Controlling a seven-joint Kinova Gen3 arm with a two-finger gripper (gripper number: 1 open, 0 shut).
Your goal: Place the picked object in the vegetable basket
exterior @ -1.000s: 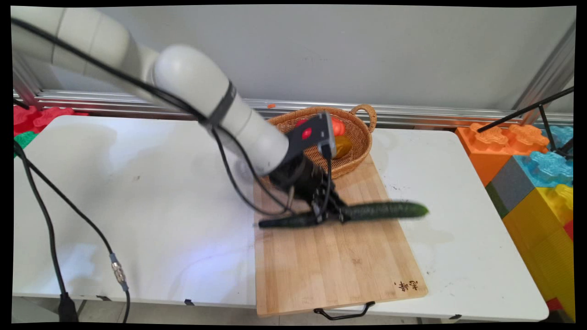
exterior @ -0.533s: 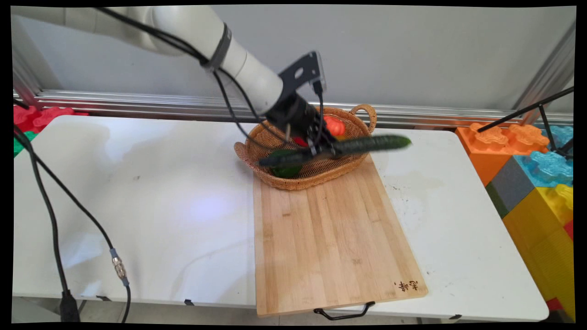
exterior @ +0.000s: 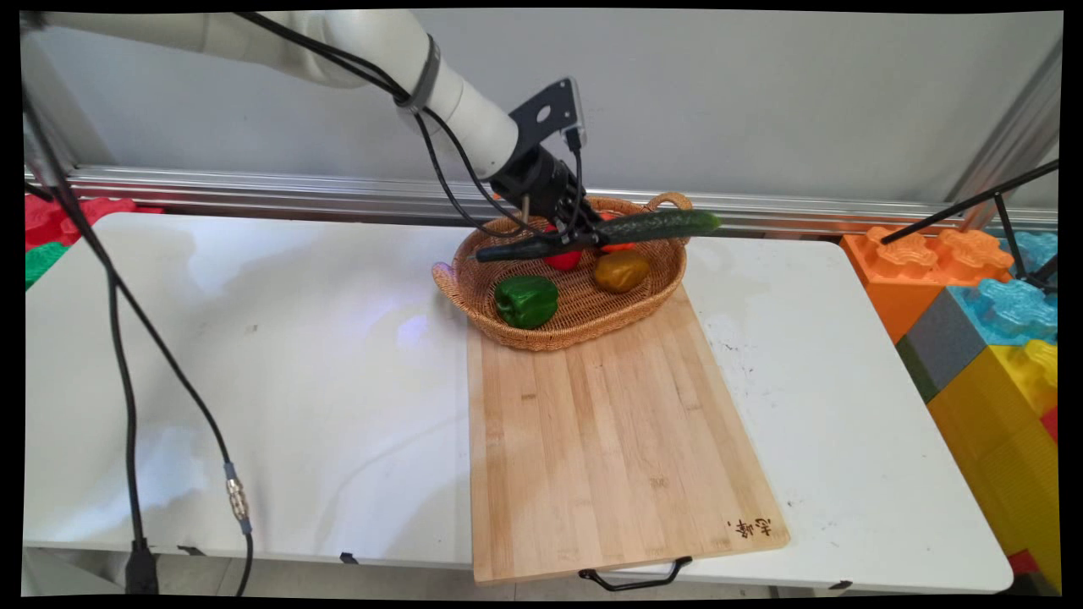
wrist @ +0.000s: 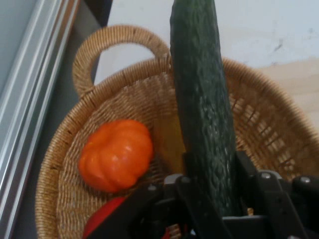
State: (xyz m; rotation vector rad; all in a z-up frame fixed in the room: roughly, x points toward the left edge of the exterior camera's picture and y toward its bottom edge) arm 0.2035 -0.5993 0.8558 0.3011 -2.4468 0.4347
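The cucumber (exterior: 622, 232), clamped mid-length in the tool (exterior: 584, 239), now hangs level over the wicker basket (exterior: 592, 326), lifted from the cutting board (exterior: 609, 448) at 6 o'clock, above the green pepper (exterior: 526, 300) and orange pumpkin (wrist: 117, 154).

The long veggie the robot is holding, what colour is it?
Dark green cucumber, bumpy skin, seen best in the hand view.

White, rounded arm links (exterior: 372, 38) are joined by a dark band; black cables (exterior: 127, 355) are draped alongside. A black gripper (exterior: 568, 239) with small, possibly metal, screws is fitted.
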